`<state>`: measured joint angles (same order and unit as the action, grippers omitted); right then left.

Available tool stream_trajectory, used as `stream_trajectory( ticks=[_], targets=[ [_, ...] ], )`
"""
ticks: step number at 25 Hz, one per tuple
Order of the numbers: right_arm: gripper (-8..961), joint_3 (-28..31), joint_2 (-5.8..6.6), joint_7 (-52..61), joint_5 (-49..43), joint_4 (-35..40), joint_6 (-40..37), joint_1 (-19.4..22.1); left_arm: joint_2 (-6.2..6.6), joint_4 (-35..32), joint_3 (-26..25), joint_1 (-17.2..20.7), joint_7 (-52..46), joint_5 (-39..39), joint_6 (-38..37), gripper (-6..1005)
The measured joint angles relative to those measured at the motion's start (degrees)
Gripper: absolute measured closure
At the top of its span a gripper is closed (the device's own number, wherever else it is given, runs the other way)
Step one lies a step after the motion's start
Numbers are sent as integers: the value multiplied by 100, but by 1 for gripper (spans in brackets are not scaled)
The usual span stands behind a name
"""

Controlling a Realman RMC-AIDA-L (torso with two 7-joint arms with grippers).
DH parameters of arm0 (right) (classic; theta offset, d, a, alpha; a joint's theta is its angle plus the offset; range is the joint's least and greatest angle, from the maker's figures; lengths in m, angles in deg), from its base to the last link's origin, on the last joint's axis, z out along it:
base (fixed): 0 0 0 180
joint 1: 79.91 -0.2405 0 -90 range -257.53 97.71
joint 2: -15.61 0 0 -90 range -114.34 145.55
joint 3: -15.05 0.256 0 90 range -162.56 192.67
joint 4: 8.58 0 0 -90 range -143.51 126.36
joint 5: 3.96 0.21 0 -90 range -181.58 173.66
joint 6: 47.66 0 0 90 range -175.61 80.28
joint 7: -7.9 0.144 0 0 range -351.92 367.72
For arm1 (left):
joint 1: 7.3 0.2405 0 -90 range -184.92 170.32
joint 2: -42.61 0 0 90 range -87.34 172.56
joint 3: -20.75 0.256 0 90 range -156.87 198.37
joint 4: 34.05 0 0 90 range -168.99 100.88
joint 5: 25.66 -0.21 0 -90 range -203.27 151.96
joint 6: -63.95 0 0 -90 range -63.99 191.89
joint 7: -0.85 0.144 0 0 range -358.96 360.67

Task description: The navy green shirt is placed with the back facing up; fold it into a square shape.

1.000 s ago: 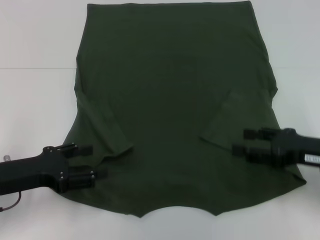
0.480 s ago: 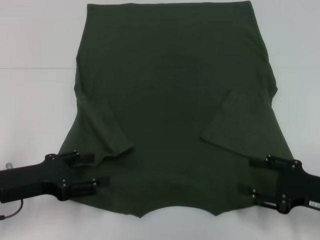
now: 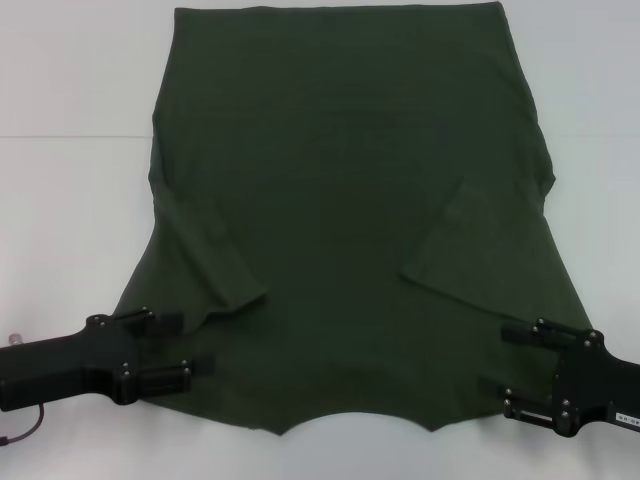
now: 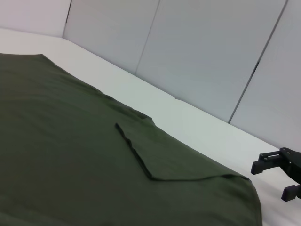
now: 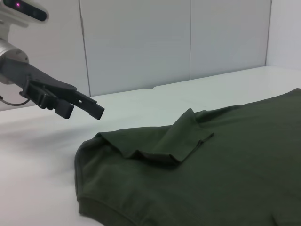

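One navy green shirt (image 3: pixel 340 210) is spread flat on the white table (image 3: pixel 70 180), both sleeves folded inward. Its near left shoulder is flanked by the left gripper (image 3: pixel 190 345), fingers spread wide; the right gripper (image 3: pixel 505 362) is likewise spread at the right shoulder.

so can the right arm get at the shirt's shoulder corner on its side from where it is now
Probably yes. The right tool is open beside that corner of the navy green shirt, fingers pointing in at the edge, with nothing lying between them. The left tool sits likewise on its side.
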<state>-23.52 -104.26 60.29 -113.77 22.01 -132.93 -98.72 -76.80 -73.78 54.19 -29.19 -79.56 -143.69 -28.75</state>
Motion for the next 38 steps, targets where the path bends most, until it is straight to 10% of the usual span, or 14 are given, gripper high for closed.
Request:
stream_trajectory(
  ticks=[10,28,38],
  targets=[
    [196,-43,-1,-30,2,-9,2,-46,49,-45,36,0,-296,-38,-47,140],
    [197,-22,-1,-20,13,-8,1,-130,551,-1426,27,-485,-5998,-1476,-123,140],
    [197,-11,-1,15,8,-9,1,-150,400,-1387,112,-876,-6675,-2664,264,139]
  ],
)
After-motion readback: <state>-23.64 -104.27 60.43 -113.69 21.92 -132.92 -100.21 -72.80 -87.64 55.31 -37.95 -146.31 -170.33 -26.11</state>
